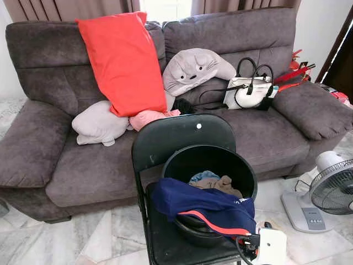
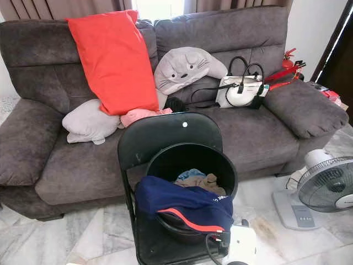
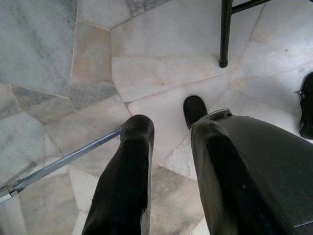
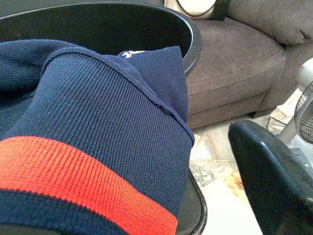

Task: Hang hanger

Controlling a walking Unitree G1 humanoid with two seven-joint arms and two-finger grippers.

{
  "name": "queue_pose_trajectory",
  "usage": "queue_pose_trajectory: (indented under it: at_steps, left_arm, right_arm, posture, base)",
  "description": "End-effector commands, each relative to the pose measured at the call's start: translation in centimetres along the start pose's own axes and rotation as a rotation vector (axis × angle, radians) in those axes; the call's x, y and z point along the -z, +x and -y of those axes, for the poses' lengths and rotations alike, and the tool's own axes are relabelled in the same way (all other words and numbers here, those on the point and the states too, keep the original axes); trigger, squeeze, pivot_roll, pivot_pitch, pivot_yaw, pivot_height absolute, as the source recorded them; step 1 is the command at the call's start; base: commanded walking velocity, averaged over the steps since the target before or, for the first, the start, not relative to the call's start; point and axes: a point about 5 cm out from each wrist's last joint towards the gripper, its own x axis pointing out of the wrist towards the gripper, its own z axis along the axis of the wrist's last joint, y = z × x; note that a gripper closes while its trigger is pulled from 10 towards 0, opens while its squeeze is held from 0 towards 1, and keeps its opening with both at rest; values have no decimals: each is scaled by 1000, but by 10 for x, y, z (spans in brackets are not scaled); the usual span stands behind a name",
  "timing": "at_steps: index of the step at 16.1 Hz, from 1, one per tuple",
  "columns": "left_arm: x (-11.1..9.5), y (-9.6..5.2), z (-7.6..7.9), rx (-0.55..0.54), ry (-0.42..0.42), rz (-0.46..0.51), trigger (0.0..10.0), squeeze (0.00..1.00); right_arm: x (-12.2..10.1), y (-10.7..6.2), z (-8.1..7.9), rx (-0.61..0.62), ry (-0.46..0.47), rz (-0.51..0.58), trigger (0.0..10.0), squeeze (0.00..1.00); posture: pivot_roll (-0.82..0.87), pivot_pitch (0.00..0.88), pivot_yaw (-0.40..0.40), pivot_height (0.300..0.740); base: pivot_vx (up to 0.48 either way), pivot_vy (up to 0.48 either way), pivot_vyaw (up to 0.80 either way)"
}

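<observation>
Navy shirt at the bucket rim

Navy shirt with a red stripe drapes over the black bucket's front rim, beside the right gripper; its finger spread: cannot tell. Left gripper points floorward, fingers parted, a thin metal rod past one.

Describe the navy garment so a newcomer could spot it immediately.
Start at the grey sofa; in front of it a black folding chair carries a black bucket of clothes. The navy garment hangs over the bucket's near rim, and its red-orange stripe separates it from the blue and tan clothes inside.
</observation>
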Motion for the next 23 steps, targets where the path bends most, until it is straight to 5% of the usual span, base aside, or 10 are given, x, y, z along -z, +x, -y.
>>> queue_pose_trajectory:
  at_steps: [1,16,23]
  left_arm:
    - [7,-1,-3,-2,9,-24,10000,0]
    - [6,-1,-5,-4,19,-23,10000,0]
    - [6,-1,-4,-4,16,-23,10000,0]
  right_arm:
    - [4,-1,-1,-3,10,-10,0,0]
    - [-27,15,-3,-27,-4,126,0,0]
    - [-94,30,14,-41,-92,339,0,0]
  posture:
    - [-86,52,61,740]
    - [-79,52,66,740]
    - [-87,49,64,740]
  base:
    - [0,0,0]
    - [0,0,0]
    - [0,0,0]
